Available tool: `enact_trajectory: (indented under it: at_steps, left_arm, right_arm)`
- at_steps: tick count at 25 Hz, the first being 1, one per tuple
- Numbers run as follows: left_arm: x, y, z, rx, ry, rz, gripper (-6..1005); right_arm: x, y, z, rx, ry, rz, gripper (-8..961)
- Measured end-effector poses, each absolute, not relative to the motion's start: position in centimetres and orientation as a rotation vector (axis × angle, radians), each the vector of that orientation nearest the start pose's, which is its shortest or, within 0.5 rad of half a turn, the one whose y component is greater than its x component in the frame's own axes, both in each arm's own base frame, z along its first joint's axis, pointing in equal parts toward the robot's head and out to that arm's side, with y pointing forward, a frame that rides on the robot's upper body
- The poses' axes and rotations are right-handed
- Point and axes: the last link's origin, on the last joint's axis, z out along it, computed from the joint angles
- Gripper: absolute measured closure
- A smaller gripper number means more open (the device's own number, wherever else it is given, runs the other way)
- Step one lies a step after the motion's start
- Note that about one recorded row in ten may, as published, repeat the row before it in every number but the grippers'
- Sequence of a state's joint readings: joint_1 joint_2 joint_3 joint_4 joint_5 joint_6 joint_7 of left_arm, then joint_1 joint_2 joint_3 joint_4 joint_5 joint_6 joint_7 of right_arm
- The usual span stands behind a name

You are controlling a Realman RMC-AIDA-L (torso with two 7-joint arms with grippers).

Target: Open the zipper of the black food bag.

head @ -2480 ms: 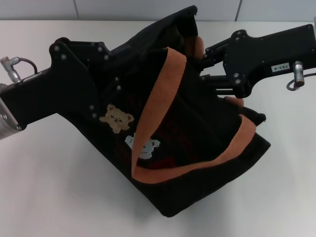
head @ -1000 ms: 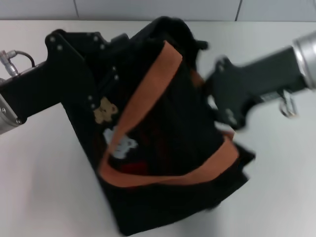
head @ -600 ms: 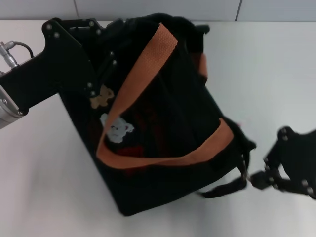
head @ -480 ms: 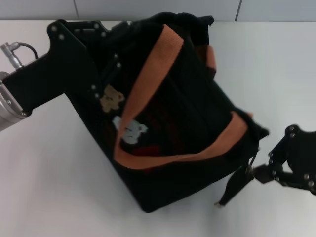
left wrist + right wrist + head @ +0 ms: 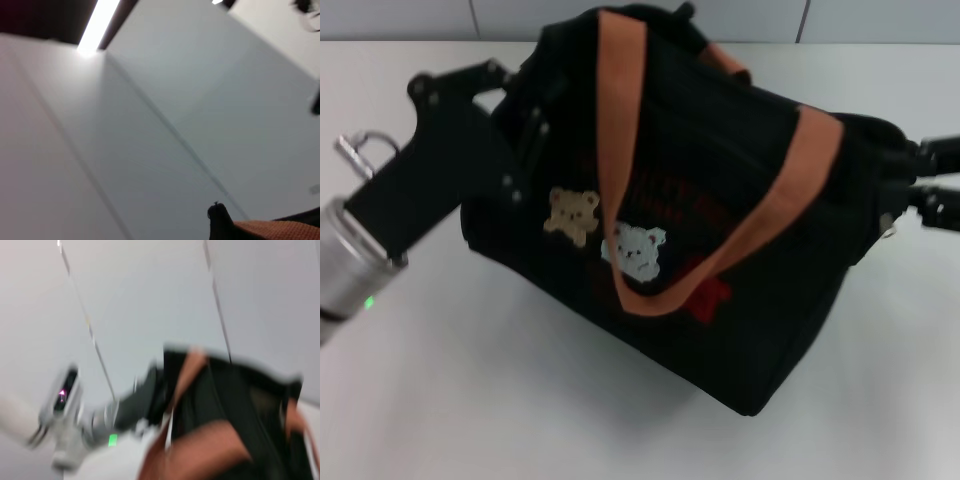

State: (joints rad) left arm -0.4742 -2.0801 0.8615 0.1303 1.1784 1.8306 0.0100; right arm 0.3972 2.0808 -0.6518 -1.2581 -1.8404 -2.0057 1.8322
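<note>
The black food bag (image 5: pixel 720 210) is held tilted above the white table, its orange-brown handles (image 5: pixel 617 110) draped over the side with the two bear patches (image 5: pixel 572 213) and red label (image 5: pixel 708 295). My left gripper (image 5: pixel 525 115) is shut on the bag's left end. At the bag's right end sits my right gripper (image 5: pixel 905 185), touching or nearly touching the fabric. A small silver piece (image 5: pixel 888 228) hangs there; I cannot tell whether it is the zipper's pull. The zipper line itself does not show clearly. The right wrist view shows the bag (image 5: pixel 230 405) blurred.
The white table (image 5: pixel 470 400) spreads in front of the bag and to its right. A tiled wall (image 5: pixel 420 15) runs along the back edge. The left wrist view shows mostly wall and a light strip (image 5: pixel 97 25), with a bit of orange handle (image 5: pixel 280 230).
The bag has swung round and shifted right, its bear side now facing me. My right gripper rose from low at the right to the bag's right end. The left arm dropped lower.
</note>
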Motion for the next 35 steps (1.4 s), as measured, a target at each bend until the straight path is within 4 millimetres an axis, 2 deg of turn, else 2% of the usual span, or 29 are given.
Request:
enact_trajectory:
  at_steps: [3, 4, 6, 9, 11, 12, 17, 20, 22, 23, 24, 25, 26, 27, 29, 32, 35]
  left_arm:
    - [-25.6, 26.6, -2.1, -1.933, 0.327, -1.021, 878]
    - [-26.4, 25.5, -2.9, -1.974, 0.242, -1.017, 878]
    - [-26.7, 25.0, -3.3, -2.0, 0.203, -1.022, 877]
    - [-27.8, 23.2, -3.4, -2.02, 0.085, -1.052, 866]
    - [-27.9, 22.9, -3.3, -2.015, 0.075, -1.062, 858]
    - [-28.0, 22.7, -3.2, -2.012, 0.069, -1.075, 854]
    - [-28.1, 21.6, -1.9, -1.969, 0.085, -1.135, 638]
    - [-28.1, 21.1, -0.8, -1.976, 0.087, -1.213, 575]
    - [-27.9, 21.1, 0.1, -2.046, 0.076, -1.291, 533]
    - [-27.7, 21.3, 0.4, -2.082, 0.078, -1.313, 512]
    - [-27.2, 21.7, 1.1, -2.199, 0.075, -1.358, 491]
    - [-27.2, 21.7, 1.1, -2.199, 0.075, -1.358, 470]
    - [-26.8, 22.2, 1.7, -2.317, 0.043, -1.385, 449]
    - [-26.8, 22.2, 1.7, -2.317, 0.043, -1.385, 428]
    - [-26.2, 23.0, 2.5, -2.464, -0.012, -1.385, 349]
    - [-25.7, 23.5, 2.7, -2.523, -0.016, -1.366, 176]
    - [-25.6, 23.6, 2.8, -2.529, -0.014, -1.365, 178]
  right_arm:
    - [21.7, 28.4, 10.2, -2.795, 0.559, 0.899, 788]
    - [22.0, 28.4, 9.9, -2.788, 0.554, 0.929, 757]
    - [22.2, 28.4, 9.6, -2.79, 0.548, 0.951, 549]
    - [22.4, 28.5, 9.2, -2.789, 0.535, 0.974, 418]
    - [22.5, 28.5, 9.0, -2.788, 0.518, 0.982, 331]
    - [22.5, 28.5, 9.0, -2.788, 0.518, 0.982, 315]
    - [22.6, 28.4, 8.6, -2.785, 0.487, 1.011, 235]
    - [22.7, 28.2, 8.6, -2.777, 0.463, 1.046, 233]
    - [22.6, 27.4, 8.7, -2.799, 0.357, 1.072, 232]
    - [22.6, 27.4, 8.7, -2.799, 0.357, 1.072, 232]
    - [22.4, 26.6, 8.5, -2.837, 0.243, 1.082, 231]
    - [22.4, 26.6, 8.5, -2.837, 0.243, 1.082, 231]
    - [22.3, 26.3, 8.4, -2.849, 0.21, 1.087, 230]
    - [22.3, 26.1, 8.3, -2.862, 0.177, 1.093, 230]
    - [22.0, 25.8, 7.8, -2.896, 0.143, 1.098, 229]
    - [21.8, 25.9, 7.0, -2.926, 0.123, 1.087, 227]
    - [21.8, 26.0, 6.5, -2.936, 0.118, 1.085, 213]
